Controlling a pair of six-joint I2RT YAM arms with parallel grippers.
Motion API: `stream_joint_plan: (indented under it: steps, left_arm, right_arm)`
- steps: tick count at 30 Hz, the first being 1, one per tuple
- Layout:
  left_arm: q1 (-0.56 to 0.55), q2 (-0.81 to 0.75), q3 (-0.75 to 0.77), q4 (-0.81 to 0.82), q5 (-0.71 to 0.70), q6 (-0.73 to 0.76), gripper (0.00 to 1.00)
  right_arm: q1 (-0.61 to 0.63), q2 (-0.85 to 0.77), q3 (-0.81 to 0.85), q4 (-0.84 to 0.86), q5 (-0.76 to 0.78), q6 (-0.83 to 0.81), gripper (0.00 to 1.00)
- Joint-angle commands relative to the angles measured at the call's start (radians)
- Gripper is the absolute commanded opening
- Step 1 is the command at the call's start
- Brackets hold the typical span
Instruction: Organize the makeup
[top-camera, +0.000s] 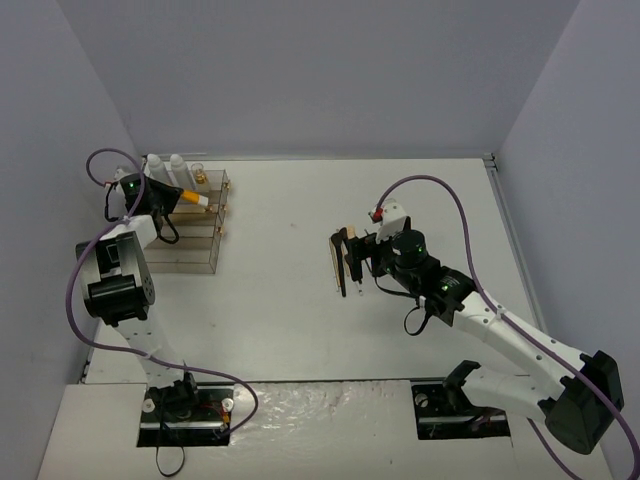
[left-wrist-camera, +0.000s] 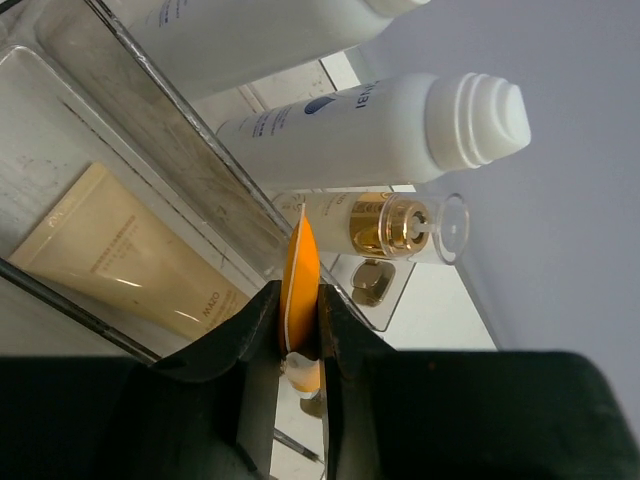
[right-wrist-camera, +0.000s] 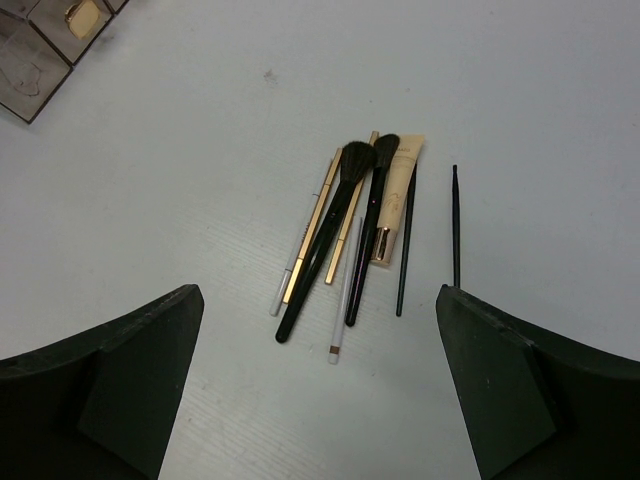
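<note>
Now box (left-wrist-camera: 170, 150) holds beige tube (left-wrist-camera: 120, 255); left end effector (left-wrist-camera: 298, 300) clamps orange tube (left-wrist-camera: 300, 262), right (right-wrist-camera: 317, 300) apart

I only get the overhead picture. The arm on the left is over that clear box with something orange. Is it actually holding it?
Observer: Yes. Its wrist camera shows the left gripper pinched on the flat end of an orange tube.
Visitor: Is anything lying in the box?
Observer: A beige tube lies flat in one compartment of the clear box.
Visitor: And what is the other arm over?
Observer: The right gripper hangs open above a cluster of black brushes, with a pale gold-capped tube lying among them.
</note>
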Motion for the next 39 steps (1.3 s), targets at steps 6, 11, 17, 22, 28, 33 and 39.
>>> stream_joint_plan:
  steps: [6,11,17,22,28,33,39]
  left_arm:
    - [0.021,-0.029,0.081,0.019,-0.024,0.076,0.35]
    - [0.022,-0.045,0.095,-0.027,-0.032,0.113,0.48]
    - [0.028,-0.106,0.11,-0.152,-0.089,0.172,0.59]
    - [0.031,-0.242,0.104,-0.27,-0.132,0.241,0.7]
    - [0.014,-0.444,0.11,-0.535,-0.147,0.386,0.88]
    - [-0.052,-0.619,0.095,-0.755,-0.137,0.532,0.95]
    - [-0.244,-0.778,-0.015,-0.882,-0.162,0.744,0.96]
  right_arm:
    - [-0.008,-0.009,-0.011,0.057,-0.007,-0.012,1.0]
    - [-0.008,-0.006,-0.009,0.056,-0.003,-0.012,1.0]
    - [-0.008,0.001,-0.007,0.045,0.028,0.002,1.0]
    - [-0.011,0.043,0.005,0.024,0.067,0.028,0.96]
    - [-0.032,0.145,0.021,0.017,0.089,0.064,0.77]
    - [-0.045,0.271,0.048,0.018,0.1,0.088,0.58]
    - [-0.061,0.403,0.107,0.038,0.101,0.081,0.37]
